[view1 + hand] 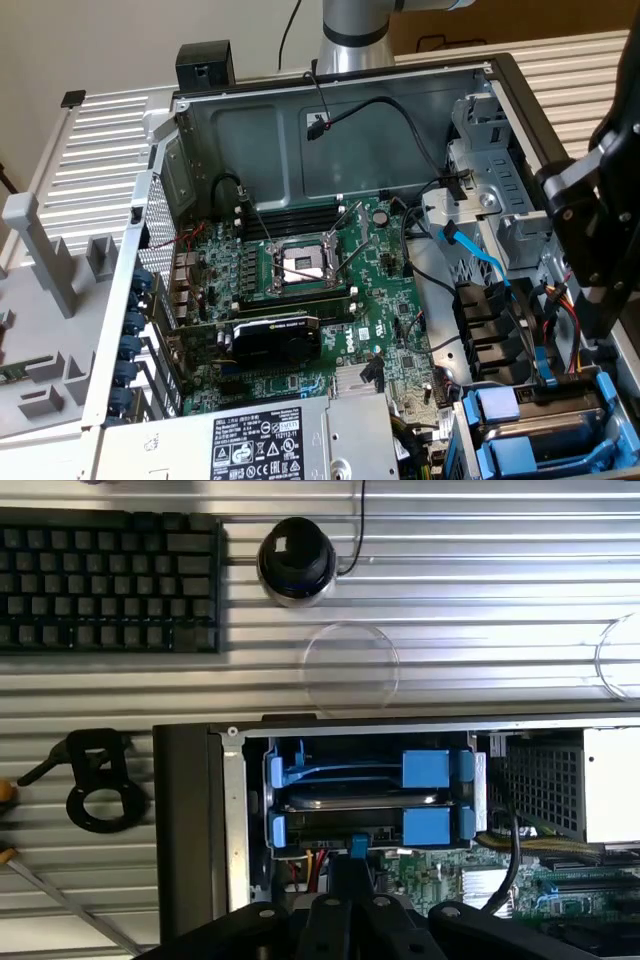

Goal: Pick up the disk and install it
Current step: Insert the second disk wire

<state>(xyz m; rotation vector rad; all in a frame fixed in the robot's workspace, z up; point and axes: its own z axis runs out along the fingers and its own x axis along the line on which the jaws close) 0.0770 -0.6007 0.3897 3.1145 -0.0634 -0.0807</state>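
Blue-framed disk (365, 800) sits in computer case (190, 820).

1. The disk (545, 425) sits at the lower right of the exterior view, cut off by the frame's bottom edge; its label cannot be seen.
2. The arm (590, 225) runs off the right edge there.
3. The power supply (265, 445) is cropped at the bottom; its label print is too small to read.
4. In the wrist view, the keyboard (105, 580) is cut by the left edge.
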